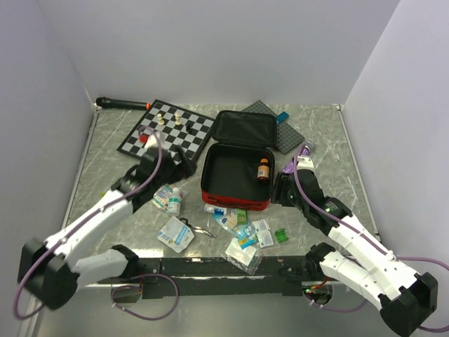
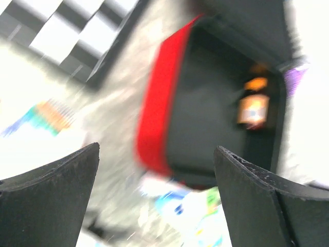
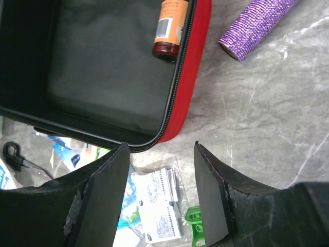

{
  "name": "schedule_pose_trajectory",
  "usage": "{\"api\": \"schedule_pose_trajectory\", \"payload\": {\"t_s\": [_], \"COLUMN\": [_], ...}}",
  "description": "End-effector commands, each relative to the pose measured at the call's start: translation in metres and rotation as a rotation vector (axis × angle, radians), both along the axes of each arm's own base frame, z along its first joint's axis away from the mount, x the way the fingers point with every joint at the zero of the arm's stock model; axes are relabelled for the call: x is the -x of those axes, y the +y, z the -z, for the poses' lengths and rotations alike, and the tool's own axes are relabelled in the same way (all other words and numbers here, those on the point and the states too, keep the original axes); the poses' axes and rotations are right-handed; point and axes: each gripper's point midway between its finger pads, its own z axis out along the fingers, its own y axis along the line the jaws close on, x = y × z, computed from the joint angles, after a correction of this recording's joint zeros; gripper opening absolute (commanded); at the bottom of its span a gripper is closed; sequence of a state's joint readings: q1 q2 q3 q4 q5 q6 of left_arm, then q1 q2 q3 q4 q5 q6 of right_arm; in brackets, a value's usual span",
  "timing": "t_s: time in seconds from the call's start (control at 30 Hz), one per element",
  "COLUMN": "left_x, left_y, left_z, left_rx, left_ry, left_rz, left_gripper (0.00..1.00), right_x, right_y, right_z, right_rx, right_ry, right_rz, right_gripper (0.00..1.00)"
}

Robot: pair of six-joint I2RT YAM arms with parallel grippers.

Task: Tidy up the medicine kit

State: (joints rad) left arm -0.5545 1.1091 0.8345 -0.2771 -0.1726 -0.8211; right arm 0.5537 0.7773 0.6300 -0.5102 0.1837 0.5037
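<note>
**Fill the open tray from its bare side, nearest items first**

At far left, the chessboard (image 1: 167, 130) sits at 10 o'clock from the medicine kit (image 1: 235, 199) and is no part of the job, so it is best left alone. The left gripper (image 2: 157, 149) hangs near the kit's 9 o'clock wall, jaws spread wide with nothing between them. Its wrist view is blurred, so fine detail there cannot be read. At the kit's 8 o'clock lies a small white bottle (image 1: 169, 198), which I judge the left arm's natural pick. It should come down from above and close across a bottle's body, not its cap.

The kit lies open mid-table, lid folded back toward 12 o'clock, its black tray mostly bare. 1 amber bottle (image 1: 263, 169) rests against the 3 o'clock wall. New items should go toward 9 o'clock so nothing lands on it, and be carried over the red wall before lowering.

At 6 o'clock, packets (image 1: 242, 228) overlap in a heap. Flat sachets likely slip, so pinch a raised edge. The right gripper (image 3: 160, 149) hovers at the kit's 4 o'clock, fingers parted and empty. A purple roll (image 3: 257, 23) lies at 2 o'clock and, being round, may wander if nudged.
</note>
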Motion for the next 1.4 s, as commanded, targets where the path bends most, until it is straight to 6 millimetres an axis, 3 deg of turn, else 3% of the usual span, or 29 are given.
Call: {"api": "schedule_pose_trajectory", "payload": {"t_s": [0.0,0.07,0.17,0.37,0.53,0.73,1.03,1.23,1.37], "left_x": [0.04,0.05,0.056,0.054,0.054,0.052,0.053,0.049,0.048], "left_y": [0.035,0.041,0.046,0.049,0.047,0.043,0.036,0.033,0.032], "left_z": [0.053,0.068,0.084,0.109,0.132,0.138,0.135,0.14,0.145], "left_rx": [-0.076,-0.093,-0.154,-0.272,-0.328,-0.336,-0.315,-0.323,-0.333], "left_ry": [0.13,0.17,0.233,0.313,0.378,0.383,0.37,0.38,0.396], "left_rz": [-0.077,-0.087,-0.077,-0.039,0.009,0.035,0.083,0.087,0.096], "left_gripper": [0.96,0.99,0.93,0.93,0.85,0.8,0.61,0.7,0.61], "right_x": [-0.009,-0.009,-0.01,-0.007,-0.003,-0.002,-0.005,-0.006,-0.006], "right_y": [0.008,0.009,0.01,0.01,0.007,0.005,0.008,0.009,0.01], "right_z": [-0.009,-0.007,-0.004,-0.002,0.002,0.005,0.004,0.003,0.002], "right_rx": [-0.033,-0.032,-0.035,-0.034,-0.035,-0.028,-0.029,-0.034,-0.033], "right_ry": [-0.04,-0.031,-0.025,-0.018,-0.017,-0.019,-0.02,-0.021,-0.02], "right_rz": [-0.012,-0.015,-0.017,-0.018,-0.017,-0.013,-0.022,-0.026,-0.026], "right_gripper": [0.6,0.6,0.59,0.59,0.59,0.6,0.59,0.59,0.59]}}
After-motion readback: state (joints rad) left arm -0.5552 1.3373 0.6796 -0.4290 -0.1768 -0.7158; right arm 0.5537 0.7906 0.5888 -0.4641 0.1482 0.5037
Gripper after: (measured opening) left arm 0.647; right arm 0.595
